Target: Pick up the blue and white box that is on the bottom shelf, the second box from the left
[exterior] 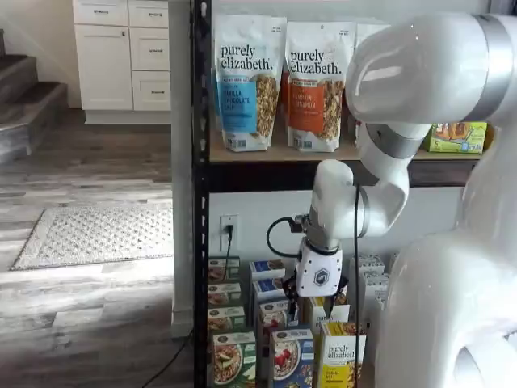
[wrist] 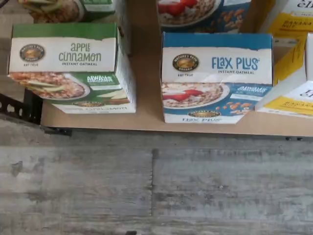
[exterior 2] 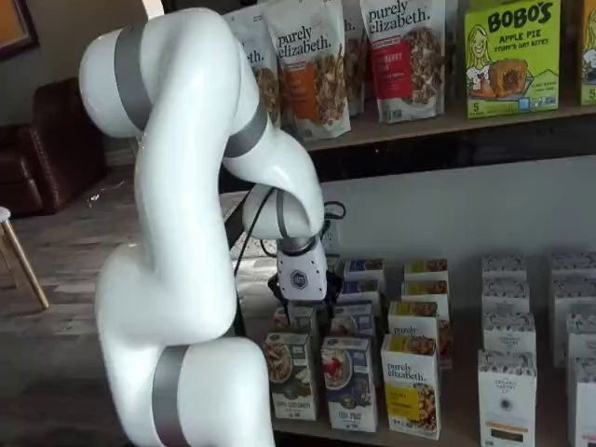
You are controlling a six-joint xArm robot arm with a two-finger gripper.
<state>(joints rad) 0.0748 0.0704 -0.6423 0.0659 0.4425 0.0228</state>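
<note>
— One light cardboard carton, the Flax Plus oatmeal box (wrist: pixel 216 78)? Where?

— Front of the bottom shelf (wrist: pixel 146 122), beside the Apple Cinnamon box (wrist: pixel 68 68). Stiff but crushable; grip its side panels gently. Pincer (exterior: pixel 321 301) spread wide, holding nothing.

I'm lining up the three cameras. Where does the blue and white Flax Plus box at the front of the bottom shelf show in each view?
Wrist view: the blue and white box stands at the shelf's front edge, beside the green Apple Cinnamon box.
Shelf view: front row, between green and yellow cartons.
Shelf view: front row, just below the gripper.
Shared landmark: the green Apple Cinnamon box next to it.
</note>
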